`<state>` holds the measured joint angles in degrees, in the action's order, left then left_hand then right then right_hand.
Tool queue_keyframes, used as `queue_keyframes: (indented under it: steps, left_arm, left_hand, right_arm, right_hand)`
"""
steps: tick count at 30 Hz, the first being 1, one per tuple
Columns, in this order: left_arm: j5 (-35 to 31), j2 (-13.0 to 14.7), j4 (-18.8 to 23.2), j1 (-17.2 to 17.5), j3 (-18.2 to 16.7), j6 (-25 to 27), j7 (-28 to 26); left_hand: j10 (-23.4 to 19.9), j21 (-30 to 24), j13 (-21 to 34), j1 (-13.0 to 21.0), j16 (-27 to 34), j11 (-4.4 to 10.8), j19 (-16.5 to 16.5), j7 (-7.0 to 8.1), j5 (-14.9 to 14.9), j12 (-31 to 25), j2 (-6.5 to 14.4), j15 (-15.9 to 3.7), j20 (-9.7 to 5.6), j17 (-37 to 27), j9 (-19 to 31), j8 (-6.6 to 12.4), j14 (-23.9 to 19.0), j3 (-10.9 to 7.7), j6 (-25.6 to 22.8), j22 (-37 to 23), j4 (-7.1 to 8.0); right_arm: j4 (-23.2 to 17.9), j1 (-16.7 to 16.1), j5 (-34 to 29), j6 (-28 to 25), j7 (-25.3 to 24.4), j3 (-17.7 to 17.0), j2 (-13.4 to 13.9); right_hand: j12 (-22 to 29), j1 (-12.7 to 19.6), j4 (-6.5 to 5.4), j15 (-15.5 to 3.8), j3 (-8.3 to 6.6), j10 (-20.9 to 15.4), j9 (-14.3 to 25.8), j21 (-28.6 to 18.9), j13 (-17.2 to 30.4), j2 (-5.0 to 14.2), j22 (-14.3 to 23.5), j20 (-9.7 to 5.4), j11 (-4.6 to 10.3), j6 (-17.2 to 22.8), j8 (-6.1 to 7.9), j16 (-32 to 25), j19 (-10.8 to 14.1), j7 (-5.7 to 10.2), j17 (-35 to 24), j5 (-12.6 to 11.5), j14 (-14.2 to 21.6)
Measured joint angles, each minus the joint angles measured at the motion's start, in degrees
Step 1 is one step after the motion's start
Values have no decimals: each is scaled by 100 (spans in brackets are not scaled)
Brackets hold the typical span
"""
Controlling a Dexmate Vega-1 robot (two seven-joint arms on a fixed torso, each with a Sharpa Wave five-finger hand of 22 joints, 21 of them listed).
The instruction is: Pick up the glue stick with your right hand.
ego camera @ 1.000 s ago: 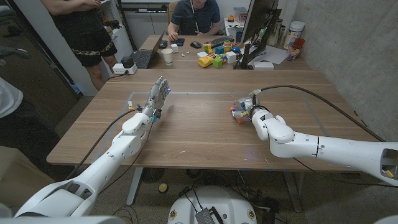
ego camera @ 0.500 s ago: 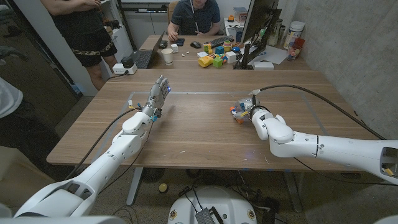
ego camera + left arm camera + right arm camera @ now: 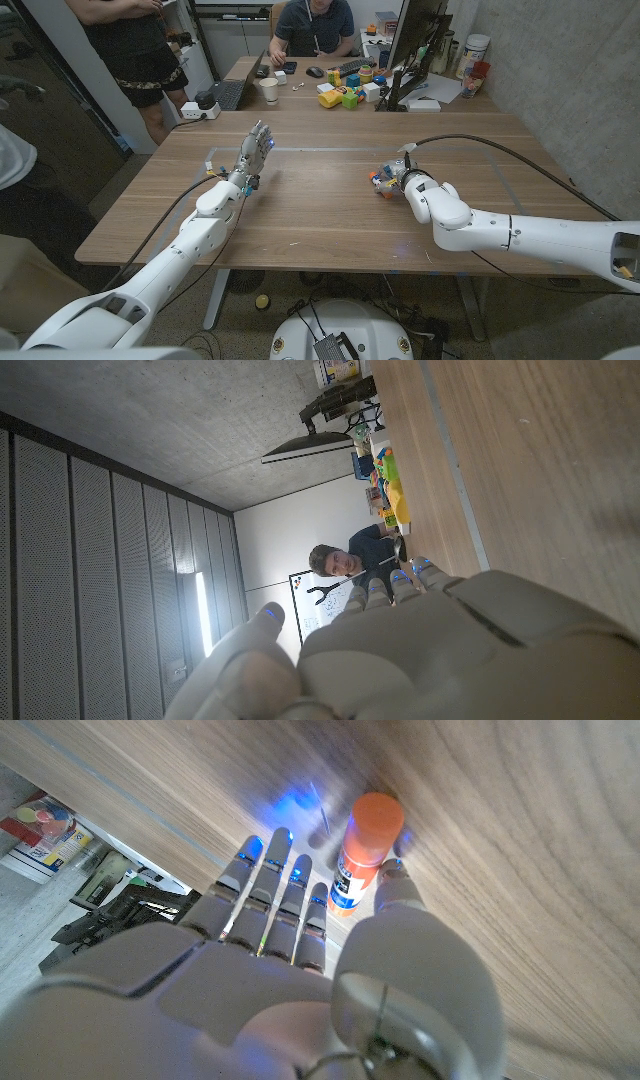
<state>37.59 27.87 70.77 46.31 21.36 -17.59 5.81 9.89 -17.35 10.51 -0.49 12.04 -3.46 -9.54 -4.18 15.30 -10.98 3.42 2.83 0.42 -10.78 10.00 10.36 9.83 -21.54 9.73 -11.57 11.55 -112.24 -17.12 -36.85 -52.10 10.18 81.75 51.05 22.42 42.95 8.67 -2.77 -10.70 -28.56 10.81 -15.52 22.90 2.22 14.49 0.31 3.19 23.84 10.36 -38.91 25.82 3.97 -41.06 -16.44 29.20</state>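
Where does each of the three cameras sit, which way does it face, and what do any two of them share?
Head view: on the robot's head, looking down over the wooden table; both arms show, left hand upright, right hand at the glue stick.
Left wrist view: on the left wrist, looking along the left hand's palm across the table to a seated person.
Right wrist view: on the right wrist, looking along the right hand onto the glue stick.
Shared: head and right wrist views both show the glue stick.

Palm of the left hand [image 3: 420, 650], wooden table [image 3: 540, 470], seated person [image 3: 345, 560] beyond.
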Motion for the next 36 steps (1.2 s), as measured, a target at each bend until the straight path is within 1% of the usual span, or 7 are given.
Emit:
queue_keyframes:
  steps: [3, 7, 12, 15, 18, 22, 36]
  left_arm:
    - [-3, 6, 14, 7, -6, -15, -5]
    - [-5, 9, 23, 16, -12, -42, -6]
    - [-5, 10, 23, 17, -19, -57, -6]
    - [-6, 10, 6, 14, -20, -65, 8]
    - [0, 9, -19, 0, -20, -73, 35]
    - [7, 3, -76, -31, -20, -78, 61]
    - [20, -39, -213, -116, -6, -87, 112]
  left_hand:
    - [7, 0, 0, 0, 0, -7, 0, 0, 0, 0, 0, 0, 0, 0, 0, 0, 0, 0, 0, 0, 0]
    - [22, 0, 0, 0, 0, -22, 0, 0, 0, 0, 0, 0, 0, 4, 0, 0, 0, 0, 0, 0, 0]
    - [-11, 0, 0, 0, 0, -55, 0, 0, 0, 0, 0, 0, 0, 13, 0, 0, 0, -1, 0, 0, -1]
    - [-12, 0, 0, 0, 0, -55, 0, 0, 0, 0, 0, 0, 0, 13, 0, 0, 0, -1, 0, 0, -1]
    - [-12, 0, 0, 0, 0, -55, 0, 0, 0, 0, 0, 0, 0, 13, 0, 0, 0, -1, 0, 0, -1]
    - [-12, 0, 0, 0, 0, -55, 0, 0, 0, 0, 0, 0, 0, 13, 0, 0, 0, 22, 0, 0, -25]
    - [-12, 22, 0, 0, 0, -55, 0, 0, 0, 0, 0, 0, 0, 13, 0, 0, 0, 37, 0, 0, -9]
  right_arm:
    - [0, 63, -49, -27, 111, 63, -17]
    - [3, 138, -118, -54, 230, 136, -37]
    - [20, 167, -178, -85, 245, 162, -58]
    - [39, 156, -183, -87, 176, 162, -67]
    - [60, 112, -183, -87, 76, 138, -76]
    - [93, 45, -175, -51, -139, 74, -88]
    - [135, -51, -28, 77, -637, -43, -97]
  right_hand:
    - [242, 217, -15, 0, 172, -134, 0, -68, 239, -19, 49, 0, 29, 136, 27, -519, 0, -102, -626, -66, 0]
    - [974, 670, -47, 1, 391, -522, 41, -249, 816, 43, 174, -24, 162, 946, 194, -1520, -18, -79, -1887, -189, 86]
    - [1824, 1095, -54, -41, 397, -1131, 108, -561, 1407, 304, 327, -114, 340, 2178, 481, -1916, 285, -88, -2468, -217, 617]
    - [2197, 1192, -65, -62, 342, -1359, 202, -713, 1680, 347, 404, -134, 343, 2443, 654, -1916, 386, -326, -2575, -208, 825]
    - [2537, 1192, -8, -92, 285, -1457, 302, -835, 1953, 347, 447, -118, 244, 2535, 836, -1927, 521, -416, -2593, -190, 972]
    - [2706, 1192, 9, -92, 268, -1560, 393, -888, 2084, 347, 454, -133, 245, 2584, 919, -1939, 546, -451, -2589, -148, 1034]
    - [2776, 1283, 9, -103, 267, -1620, 518, -1021, 2022, 358, 481, -113, 264, 2586, 957, -1939, 566, -453, -2523, -7, 1084]
